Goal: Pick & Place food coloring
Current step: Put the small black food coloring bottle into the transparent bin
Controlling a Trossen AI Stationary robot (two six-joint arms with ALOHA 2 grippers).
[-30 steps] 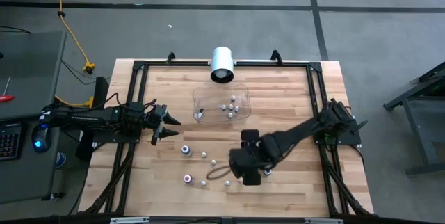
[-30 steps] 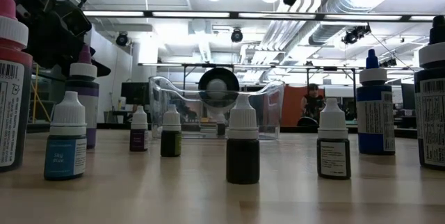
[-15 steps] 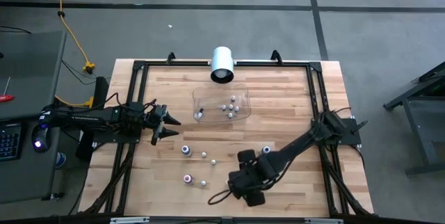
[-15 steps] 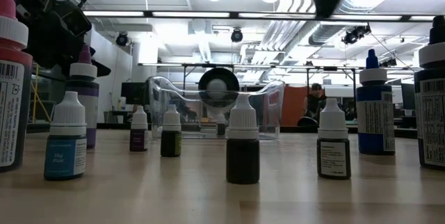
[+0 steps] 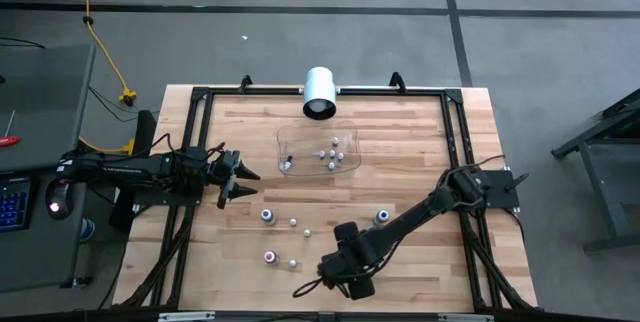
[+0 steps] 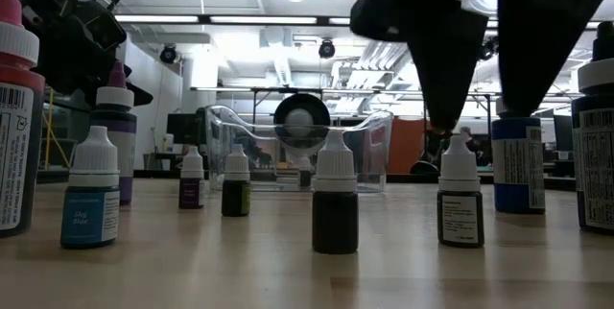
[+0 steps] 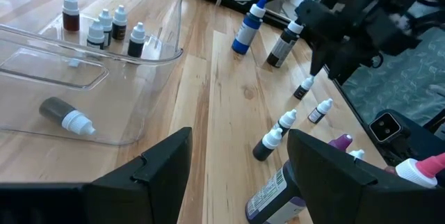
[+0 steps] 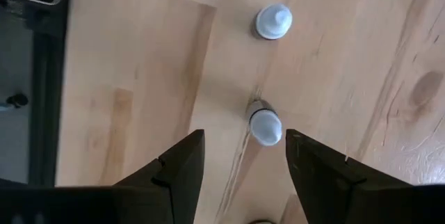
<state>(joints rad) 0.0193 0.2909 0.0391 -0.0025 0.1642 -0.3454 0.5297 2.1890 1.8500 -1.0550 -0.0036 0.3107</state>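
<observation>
Between the spread jaws of the right gripper [image 8: 243, 165], seen from above: one small white-capped food coloring bottle [image 8: 264, 124], upright on the wood, clear of both fingers; open gap on either side. A second small bottle [image 8: 273, 21] stands farther ahead of the jaws, apart from the first, bare planks around it.

Right gripper [image 5: 345, 274]: jaws open, holding nothing, low over the table's near edge.

Loose bottles on the table [image 5: 420, 132]: a scattered group around and ahead of the right gripper, standing apart with room between; includes a blue-capped bottle [image 5: 382, 218] and a pink-capped bottle [image 5: 269, 256].

Clear plastic tray [image 5: 292, 140]: well beyond the right jaws, mid-table. Holds several upright small bottles [image 7: 104, 28] in a cluster near one wall, and one bottle lying on its side [image 7: 64, 115] nearer the left jaws.

White cylinder [image 5: 320, 92]: at the far table edge, behind the tray.

Left gripper [image 5: 240, 178]: jaws open, empty, waiting beside the tray with free tabletop before it.
</observation>
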